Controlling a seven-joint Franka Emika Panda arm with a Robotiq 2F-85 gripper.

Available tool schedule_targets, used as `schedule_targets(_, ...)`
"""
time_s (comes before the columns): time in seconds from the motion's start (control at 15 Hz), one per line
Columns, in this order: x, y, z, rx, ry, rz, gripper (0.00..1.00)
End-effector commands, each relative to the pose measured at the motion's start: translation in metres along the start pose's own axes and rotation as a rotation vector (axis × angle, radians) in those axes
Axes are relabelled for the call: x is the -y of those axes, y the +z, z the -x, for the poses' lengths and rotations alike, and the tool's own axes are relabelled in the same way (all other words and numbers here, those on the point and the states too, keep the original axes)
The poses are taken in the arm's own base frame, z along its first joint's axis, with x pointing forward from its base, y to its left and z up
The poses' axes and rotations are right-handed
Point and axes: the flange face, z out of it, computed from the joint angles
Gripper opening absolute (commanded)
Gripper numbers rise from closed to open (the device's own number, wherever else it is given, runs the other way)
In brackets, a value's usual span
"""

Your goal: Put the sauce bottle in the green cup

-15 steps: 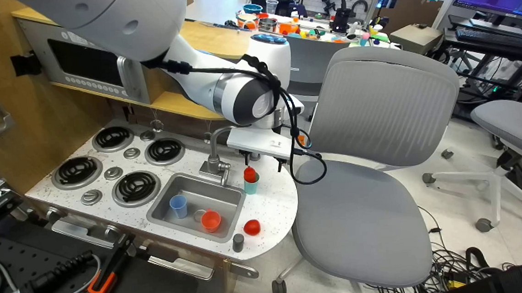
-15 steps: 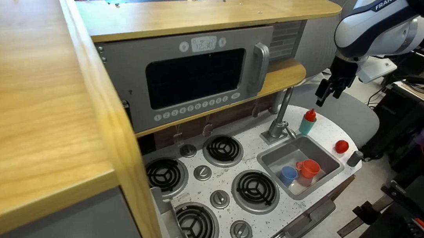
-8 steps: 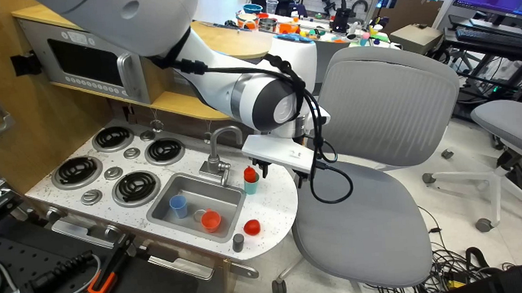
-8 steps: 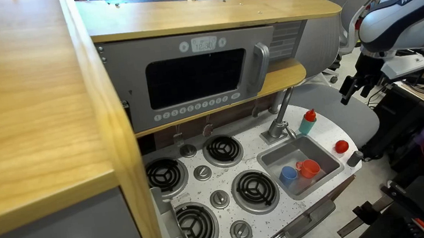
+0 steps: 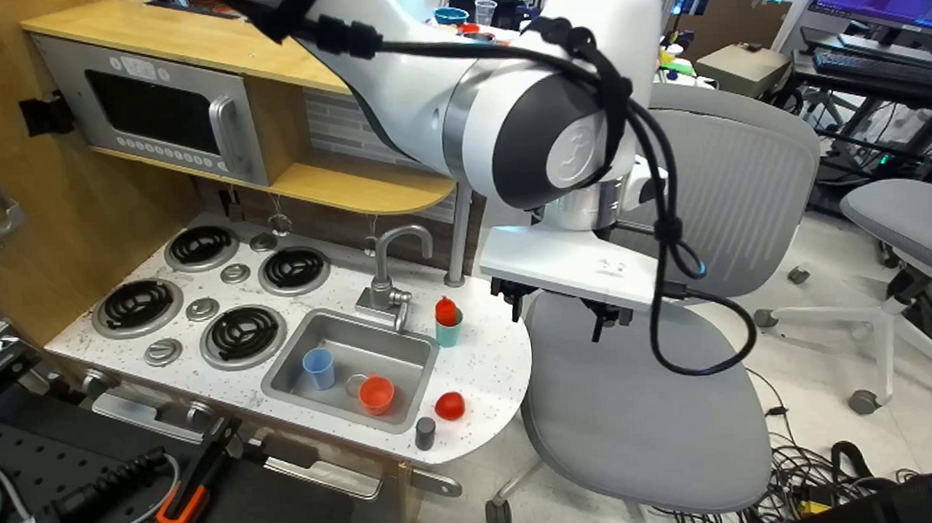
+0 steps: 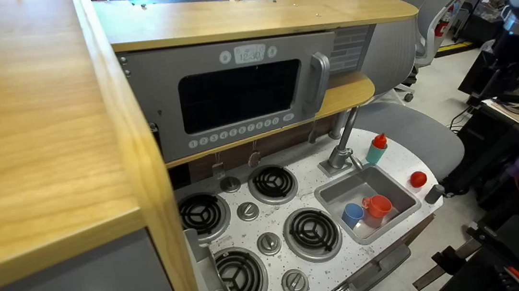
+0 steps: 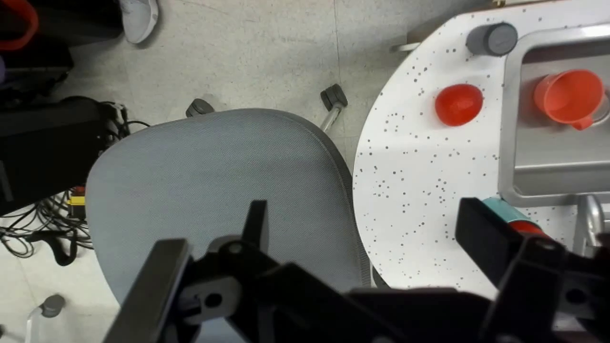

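While the bottle (image 5: pixel 445 308) stands inside the green cup (image 5: pixel 448 335), with its red top showing, the gripper (image 5: pixel 557 331) hangs apart from both, and its fingers (image 7: pixel 486 238) are spread wide. The green cup rests on the counter (image 5: pixel 490 370), just beside the sink (image 5: pixel 357 347), where a blue cup (image 5: pixel 318 369) and an orange-red mug (image 5: pixel 376 394) are found. On the same counter, a red piece (image 5: pixel 450 406) sits near a grey cylinder (image 5: pixel 426 434).

Blue cup (image 5: pixel 319 370) and orange cup (image 5: pixel 376 396) in sink (image 5: pixel 378 355), four stove burners (image 5: pixel 243 334), gray chair (image 5: pixel 649 413)
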Motion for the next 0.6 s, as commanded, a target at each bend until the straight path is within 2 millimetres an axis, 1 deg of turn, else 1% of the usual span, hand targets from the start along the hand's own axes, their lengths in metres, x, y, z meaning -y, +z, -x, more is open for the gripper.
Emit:
schedule_targets(0.0,-0.014,-0.034,0.053,0.003,-0.092,-0.081,1.00)
schedule_targets(0.07,-0.020,-0.036,0.063,0.028,-0.095,-0.085,1.00)
schedule_targets(0.13,-0.022,-0.024,0.038,0.013,-0.064,-0.042,1.00)
schedule_targets(0.2,-0.027,-0.028,0.049,0.023,-0.071,-0.052,1.00)
schedule_targets(0.27,-0.029,-0.031,0.055,0.025,-0.075,-0.056,1.00)
schedule_targets(0.53,-0.024,-0.029,0.057,0.031,-0.083,-0.066,1.00)
